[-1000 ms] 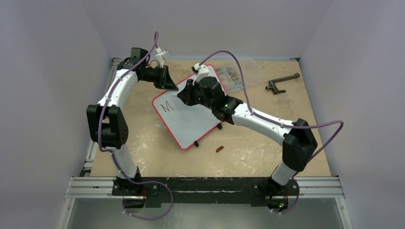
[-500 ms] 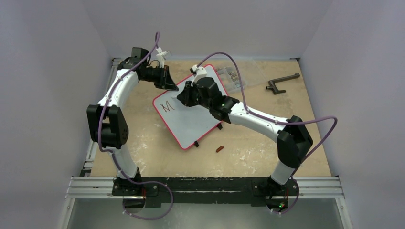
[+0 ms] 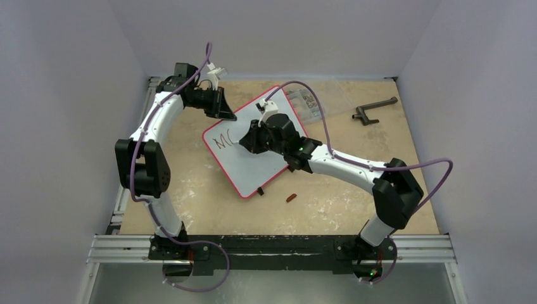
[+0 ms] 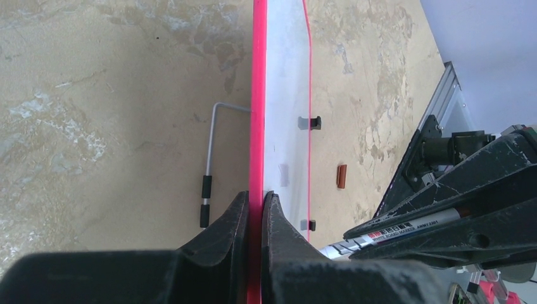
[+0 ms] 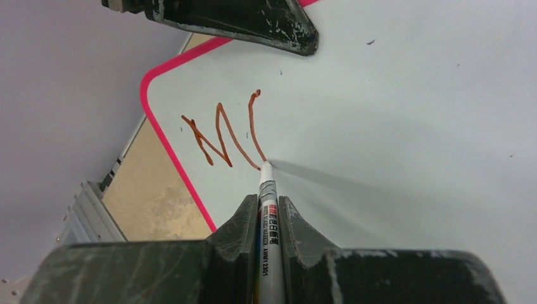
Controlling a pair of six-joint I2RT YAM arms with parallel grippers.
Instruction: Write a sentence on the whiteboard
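- Top view: bright, even, diffuse light, with only faint soft shadows mid-frame.
- Right wrist view: the marker (image 5: pixel 267 185) throws a pale grey shadow rightward over the whiteboard (image 5: pixel 411 126). The bottom foreground is soft.
- Left wrist view: dull sheen on the whiteboard, and the bottom edge is blurred.

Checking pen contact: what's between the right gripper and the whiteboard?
A marker, clamped in the right gripper, with its tip touching the whiteboard. The right wrist view shows it.

Overhead, the right arm (image 3: pixel 342 166) hides the whiteboard's (image 3: pixel 250 168) far-right part and the marker (image 5: pixel 267 187). The marker's rear is cut off at the right wrist view's bottom edge, its label too small to read. The clear box's (image 3: pixel 311 101) contents are indistinct.
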